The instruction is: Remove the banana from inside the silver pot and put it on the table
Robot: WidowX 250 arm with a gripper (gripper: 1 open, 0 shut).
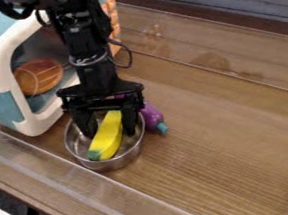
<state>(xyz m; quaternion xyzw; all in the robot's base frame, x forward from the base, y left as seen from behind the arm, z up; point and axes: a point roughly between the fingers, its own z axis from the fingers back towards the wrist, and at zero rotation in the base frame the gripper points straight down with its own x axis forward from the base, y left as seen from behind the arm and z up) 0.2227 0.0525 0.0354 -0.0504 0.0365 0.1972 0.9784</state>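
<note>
End effector (106, 128) wide over banana (107, 137), eggplant (152, 119) beside.

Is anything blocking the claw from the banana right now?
Nothing visible. The claw is open, pointing down, its fingers straddling the banana, which lies uncovered in the silver pot. The purple eggplant sits outside the pot's right rim.

wood-grain table (232, 137), silver pot (107, 157), purple eggplant (153, 119), toy microwave (8, 78)
</note>
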